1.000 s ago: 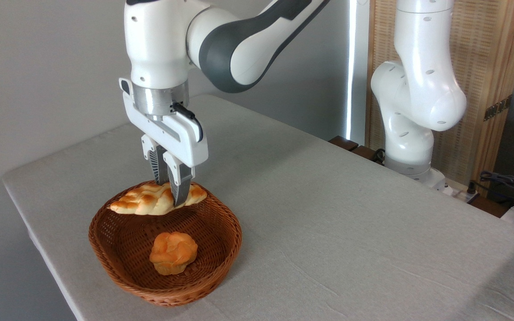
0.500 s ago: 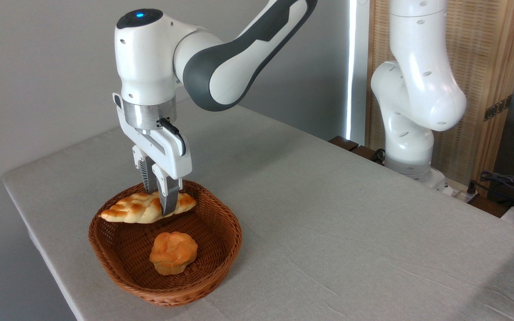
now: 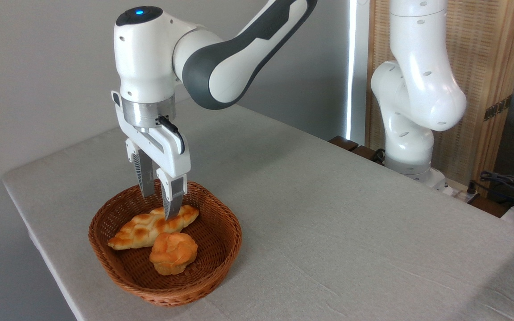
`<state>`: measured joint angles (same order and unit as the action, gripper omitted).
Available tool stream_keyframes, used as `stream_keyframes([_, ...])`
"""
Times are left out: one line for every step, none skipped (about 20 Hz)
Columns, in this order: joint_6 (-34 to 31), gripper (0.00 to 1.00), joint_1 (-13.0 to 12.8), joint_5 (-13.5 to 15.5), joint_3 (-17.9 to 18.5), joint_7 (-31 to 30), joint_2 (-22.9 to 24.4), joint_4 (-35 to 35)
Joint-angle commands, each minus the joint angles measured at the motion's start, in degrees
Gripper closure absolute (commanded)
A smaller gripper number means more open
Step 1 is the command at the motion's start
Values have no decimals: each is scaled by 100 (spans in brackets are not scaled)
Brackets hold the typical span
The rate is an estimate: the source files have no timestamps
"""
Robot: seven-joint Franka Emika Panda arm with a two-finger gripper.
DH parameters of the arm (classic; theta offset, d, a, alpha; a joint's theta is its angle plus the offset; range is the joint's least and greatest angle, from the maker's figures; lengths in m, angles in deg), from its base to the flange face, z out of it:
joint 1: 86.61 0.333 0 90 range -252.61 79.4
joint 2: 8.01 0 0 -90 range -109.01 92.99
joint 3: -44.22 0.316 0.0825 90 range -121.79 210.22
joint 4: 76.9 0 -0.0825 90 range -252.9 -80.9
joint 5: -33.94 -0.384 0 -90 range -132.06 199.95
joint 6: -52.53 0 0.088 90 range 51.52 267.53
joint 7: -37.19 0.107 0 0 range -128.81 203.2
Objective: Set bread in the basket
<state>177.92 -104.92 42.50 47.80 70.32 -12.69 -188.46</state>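
The bread (image 3: 146, 228), a long braided golden loaf with pointed ends, lies on the floor of the brown wicker basket (image 3: 214, 263), leaning against a small round orange bun (image 3: 173, 253). Above the loaf's right part hangs my gripper (image 3: 159, 203), open, with its fingers spread apart and nothing between them. The nearer fingertip (image 3: 172, 209) overlaps the loaf's back edge in the picture; whether it touches is unclear.
The basket sits near the front left corner of the grey cloth-covered table (image 3: 328, 214), close to the table's left edge. The arm's white base (image 3: 413, 133) stands at the back right, with cables (image 3: 507, 183) and a wooden screen behind it.
The gripper opened and let go of the loaf, which dropped from above the rim onto the basket floor beside the bun. The hand moved down slightly.
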Motion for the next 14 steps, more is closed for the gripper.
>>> stream_keyframes([-329,0,38,-65,142,-131,125,370])
stream_keyframes([-688,0,82,-65,168,-123,125,641])
stream_keyframes([-1118,0,117,-74,282,-114,117,975])
stream_keyframes([-1575,0,109,-82,448,-79,116,1265])
stream_keyframes([-2006,0,117,-91,598,-70,116,1503])
stream_keyframes([-2323,0,126,-126,660,-61,151,1636])
stream_keyframes([-2553,0,196,-335,635,-35,282,1629])
stream_keyframes([-2651,0,336,-659,556,35,397,1620])
stream_keyframes([-2652,0,450,-845,399,131,441,1611])
stream_keyframes([-2652,0,643,-908,301,280,511,1602])
stream_keyframes([-2652,0,810,-900,266,456,547,1602])
stream_keyframes([-2660,0,933,-883,213,666,591,1602])
stream_keyframes([-2713,0,1074,-856,160,825,635,1602])
stream_keyframes([-2791,0,1154,-847,151,896,670,1602])
